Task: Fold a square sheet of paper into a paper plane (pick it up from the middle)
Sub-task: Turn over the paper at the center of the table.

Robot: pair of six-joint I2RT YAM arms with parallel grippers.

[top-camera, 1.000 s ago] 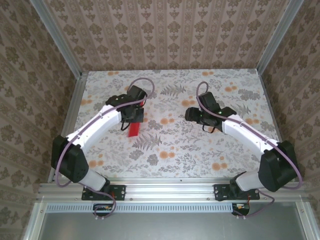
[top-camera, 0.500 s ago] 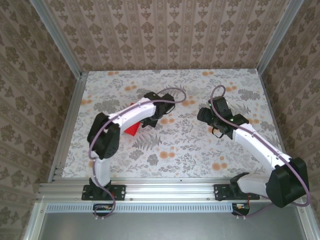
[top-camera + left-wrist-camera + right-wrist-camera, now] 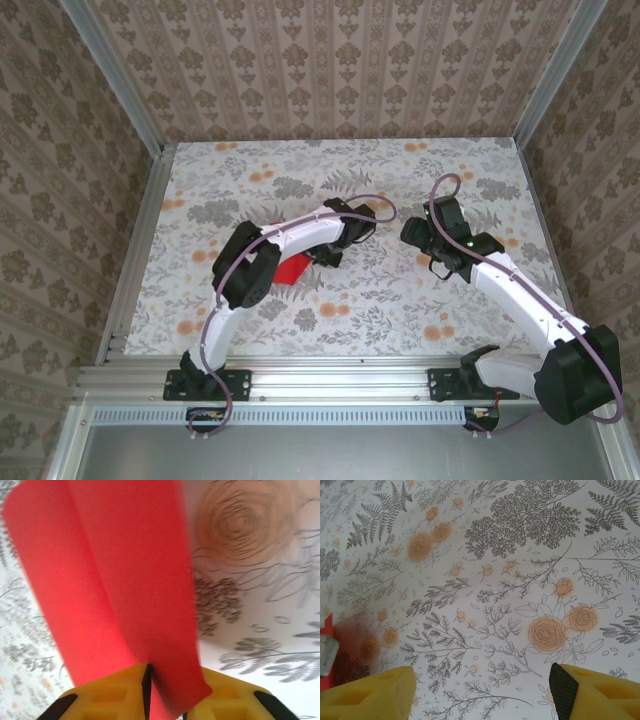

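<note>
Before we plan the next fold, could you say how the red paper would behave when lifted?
Probably floppy: the red paper looks thin and bends along a crease. Likely light and easily crumpled, lying as it does in the left gripper.

Yellow fingers (image 3: 375, 692) wide apart over floral table (image 3: 520, 555)

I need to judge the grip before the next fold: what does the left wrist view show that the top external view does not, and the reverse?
Left wrist view: a lengthwise crease down the red paper, whose lower end goes between the yellow fingers of the left gripper; whether they pinch it is unclear.
Top external view: the paper partly hidden by the left arm, and the right gripper apart from it over the floral table.
Both: the red paper at the left gripper, above the floral tabletop.
</note>
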